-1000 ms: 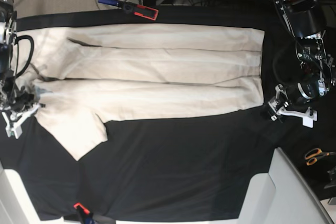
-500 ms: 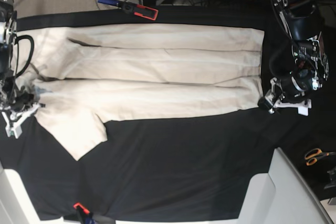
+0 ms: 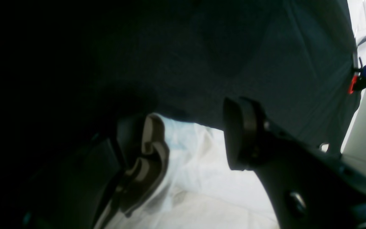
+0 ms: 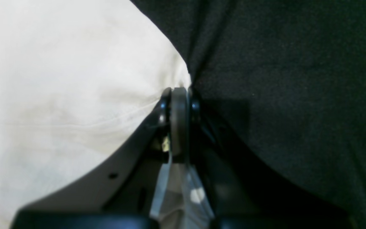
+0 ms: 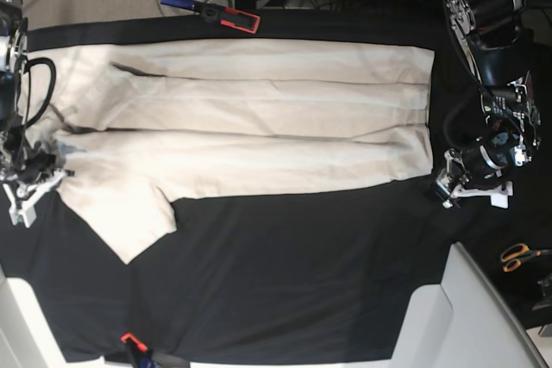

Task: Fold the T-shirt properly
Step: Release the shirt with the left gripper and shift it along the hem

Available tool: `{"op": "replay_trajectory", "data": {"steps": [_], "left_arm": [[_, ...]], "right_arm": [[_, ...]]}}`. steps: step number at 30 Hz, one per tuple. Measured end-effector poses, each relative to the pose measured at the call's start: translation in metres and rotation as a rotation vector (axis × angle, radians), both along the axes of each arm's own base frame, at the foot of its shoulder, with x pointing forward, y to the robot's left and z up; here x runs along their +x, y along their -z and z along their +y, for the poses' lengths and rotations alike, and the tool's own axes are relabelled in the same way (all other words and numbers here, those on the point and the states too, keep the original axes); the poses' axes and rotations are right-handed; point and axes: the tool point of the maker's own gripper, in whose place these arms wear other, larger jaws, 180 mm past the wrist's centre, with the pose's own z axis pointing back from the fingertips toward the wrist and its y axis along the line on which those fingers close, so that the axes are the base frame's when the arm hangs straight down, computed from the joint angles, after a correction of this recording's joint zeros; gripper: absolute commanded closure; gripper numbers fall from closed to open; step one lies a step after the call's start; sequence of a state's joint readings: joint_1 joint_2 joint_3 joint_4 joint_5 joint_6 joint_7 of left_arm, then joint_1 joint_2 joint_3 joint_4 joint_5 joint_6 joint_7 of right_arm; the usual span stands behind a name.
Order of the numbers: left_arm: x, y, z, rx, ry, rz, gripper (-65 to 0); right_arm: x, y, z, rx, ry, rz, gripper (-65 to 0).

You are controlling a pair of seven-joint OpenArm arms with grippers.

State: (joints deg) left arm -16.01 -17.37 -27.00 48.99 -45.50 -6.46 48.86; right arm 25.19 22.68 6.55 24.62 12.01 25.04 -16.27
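I am looking down on one table (image 5: 285, 299) that is wearing a black cloth, with one cream T-shirt (image 5: 259, 127) lying flat across its upper half, folded lengthwise into a long band, one sleeve sticking out toward the lower left. I am counting two arms, one at each end of the shirt. The right end effector (image 5: 39, 180) is sitting at the shirt's left end in the base view; in its wrist view its jaws are pressing fully together, pinching the edge of the T-shirt (image 4: 59, 95) where it meets the black cloth. The left end effector (image 5: 470, 185) is hovering at the shirt's opposite end, just beside the hem corner; its wrist view is showing two fingers (image 3: 243, 133) standing partly apart with the shirt's pale edge (image 3: 199, 165) between them, gripping nothing. I am also seeing two blue clamps, one at the far table edge (image 5: 210, 12) and one at the near edge (image 5: 134, 346), and one pair of orange-handled scissors (image 5: 522, 256) lying off to the side.
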Motion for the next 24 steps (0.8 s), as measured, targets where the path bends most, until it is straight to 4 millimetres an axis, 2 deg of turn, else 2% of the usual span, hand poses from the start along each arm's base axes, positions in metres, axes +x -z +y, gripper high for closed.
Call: {"op": "replay_trajectory", "data": {"steps": [3, 9, 13, 24], "left_arm": [[-0.002, 0.007, -0.004, -0.024, -0.003, 0.025, -39.2], [0.005, 0.006, 0.004, 0.007, -0.039, -0.011, -39.2], [-0.004, 0.019, 0.005, -0.011, -0.065, 0.015, -39.2], [-0.002, 0.018, 0.007, -0.004, -0.069, 0.008, -39.0]], "right_arm": [[0.0, 0.0, 0.0, 0.0, 0.0, 0.0, -0.3], [0.0, 0.0, 0.0, 0.0, 0.0, -0.001, -0.3], [0.0, 0.0, 0.0, 0.0, 0.0, -0.001, -0.3], [0.0, 0.0, 0.0, 0.0, 0.0, -0.001, -0.3]]}}
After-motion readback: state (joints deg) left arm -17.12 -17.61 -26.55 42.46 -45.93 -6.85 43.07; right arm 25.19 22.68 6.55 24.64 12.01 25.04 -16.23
